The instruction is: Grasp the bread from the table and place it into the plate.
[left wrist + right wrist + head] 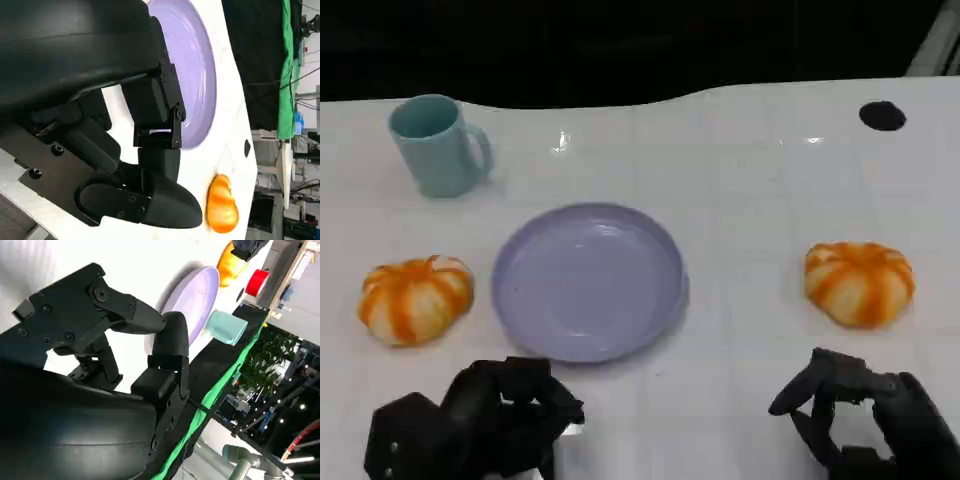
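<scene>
Black hands [480,420] before round plate [588,281]

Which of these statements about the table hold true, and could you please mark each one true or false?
1. The purple plate holds a bread. False: it holds nothing; both breads lie on the table.
2. The teal mug stands upright beyond the plate. True.
3. The left hand grips the left bread. False: it holds nothing and is apart from the bread.
4. The right bread lies beyond the right hand. True.
5. The mug lies tipped over. False: it is upright.
</scene>
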